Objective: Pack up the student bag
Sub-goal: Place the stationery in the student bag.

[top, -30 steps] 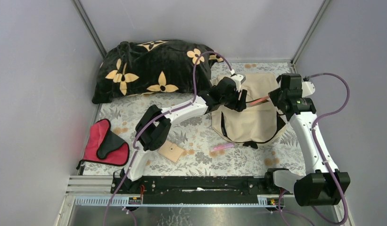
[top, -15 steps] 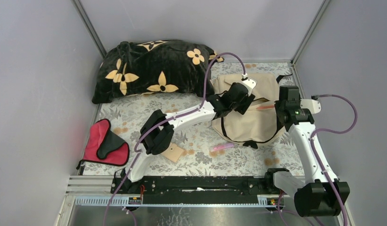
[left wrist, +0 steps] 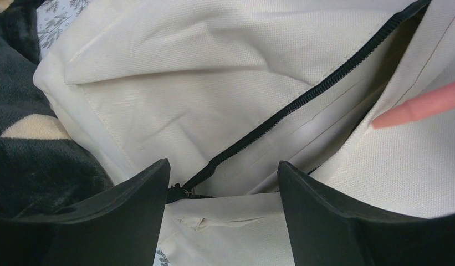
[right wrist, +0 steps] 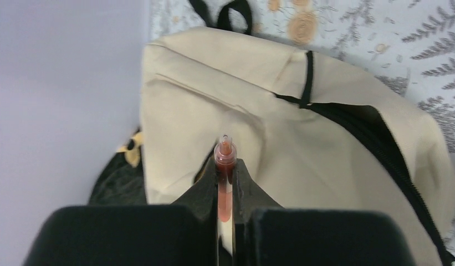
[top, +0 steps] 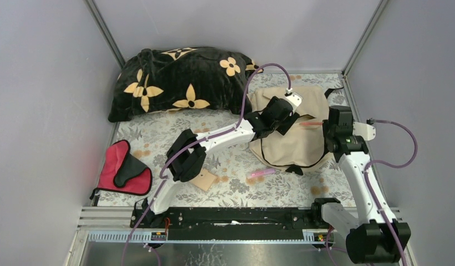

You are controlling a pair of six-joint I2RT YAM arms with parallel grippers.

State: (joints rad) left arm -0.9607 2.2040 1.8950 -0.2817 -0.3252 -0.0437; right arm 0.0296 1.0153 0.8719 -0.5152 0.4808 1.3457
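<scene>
A: Can't follow the slim pink pen [left wrist: 419,108] past the right edge of the left wrist view; cut off there.
B: Same from the right wrist: no seeing the lower barrel, buried between the black fingers of the right pincer [right wrist: 225,166].
A: Inside the soft beige fabric backpack [left wrist: 214,72]?
B: Out of sight behind the zipper line; impossible to tell.
A: And the flat tan piece [top: 202,178] on the table [top: 236,191]?
B: Partly covered from above by the left arm [top: 225,133]; too small to identify.

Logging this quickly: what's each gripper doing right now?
Left gripper: open, holding nothing.
Right gripper: shut on a pink pen.
</scene>
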